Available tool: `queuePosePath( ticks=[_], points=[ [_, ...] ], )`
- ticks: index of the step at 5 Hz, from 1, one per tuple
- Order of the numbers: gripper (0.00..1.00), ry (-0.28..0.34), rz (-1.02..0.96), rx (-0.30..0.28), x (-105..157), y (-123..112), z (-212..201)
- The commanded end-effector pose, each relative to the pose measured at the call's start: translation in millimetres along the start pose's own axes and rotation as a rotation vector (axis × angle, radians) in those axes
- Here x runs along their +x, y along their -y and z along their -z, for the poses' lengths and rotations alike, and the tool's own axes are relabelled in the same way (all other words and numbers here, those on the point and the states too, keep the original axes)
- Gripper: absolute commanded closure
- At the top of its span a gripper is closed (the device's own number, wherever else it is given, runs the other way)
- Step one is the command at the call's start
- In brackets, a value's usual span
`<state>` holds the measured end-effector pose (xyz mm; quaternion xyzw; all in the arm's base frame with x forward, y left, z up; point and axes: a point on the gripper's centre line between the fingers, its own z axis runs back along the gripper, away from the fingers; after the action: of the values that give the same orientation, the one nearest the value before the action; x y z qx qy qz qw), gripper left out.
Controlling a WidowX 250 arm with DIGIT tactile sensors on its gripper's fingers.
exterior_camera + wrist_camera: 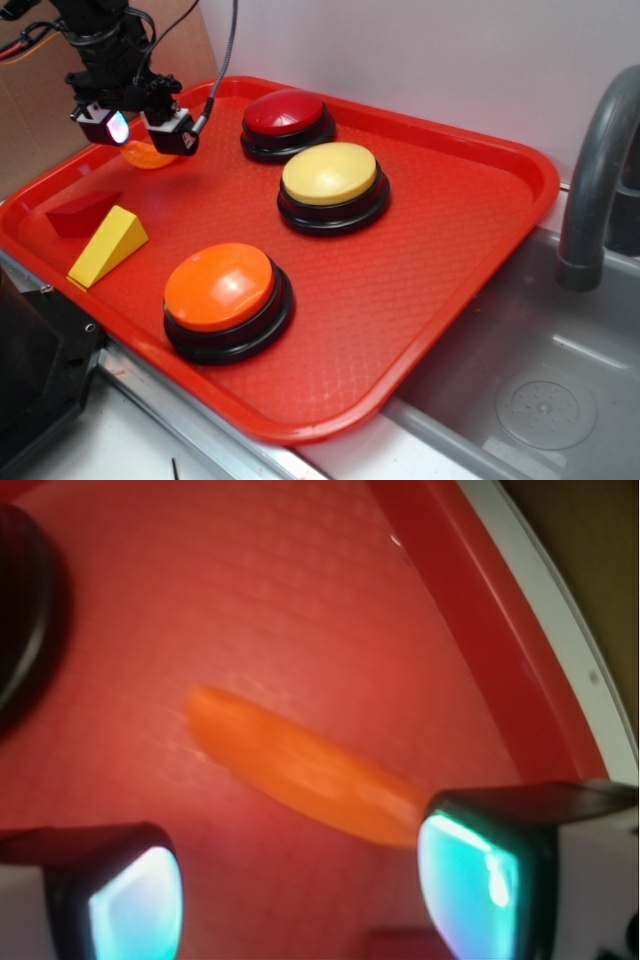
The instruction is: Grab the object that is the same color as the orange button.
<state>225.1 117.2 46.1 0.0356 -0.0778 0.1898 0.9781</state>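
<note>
The orange button (pixel 220 285), a big orange dome on a black base, stands at the tray's near edge. The object, a small orange crescent (pixel 147 155), lies flat at the tray's far left, partly hidden behind my fingers. In the wrist view the crescent (pixel 300 772) runs diagonally just ahead of the jaws, one end beside the right pad (pixel 470 880). My gripper (pixel 137 128) (pixel 300 890) hovers just over it, open, with only bare tray between the pads.
The red tray (pixel 420 300) also holds a red-domed button (pixel 286 120), a yellow-domed button (pixel 331 182), a yellow wedge (pixel 108 245) and a dark red wedge (pixel 82 213). A grey sink (pixel 545 400) and faucet (pixel 595 170) lie to the right. The tray rim (pixel 480 610) runs close by.
</note>
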Motion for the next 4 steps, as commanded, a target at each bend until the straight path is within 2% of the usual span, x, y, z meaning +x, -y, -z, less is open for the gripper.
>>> queuePosePath(
  ticks=[1,3,4],
  points=[
    [0.0,0.187,0.254,0.054,9.8,-10.5,-41.2],
    [0.0,0.111,0.325,0.058,9.0,-12.5,-7.9],
    [0.0,0.083,0.337,0.049,11.9,-5.4,3.4]
  ],
)
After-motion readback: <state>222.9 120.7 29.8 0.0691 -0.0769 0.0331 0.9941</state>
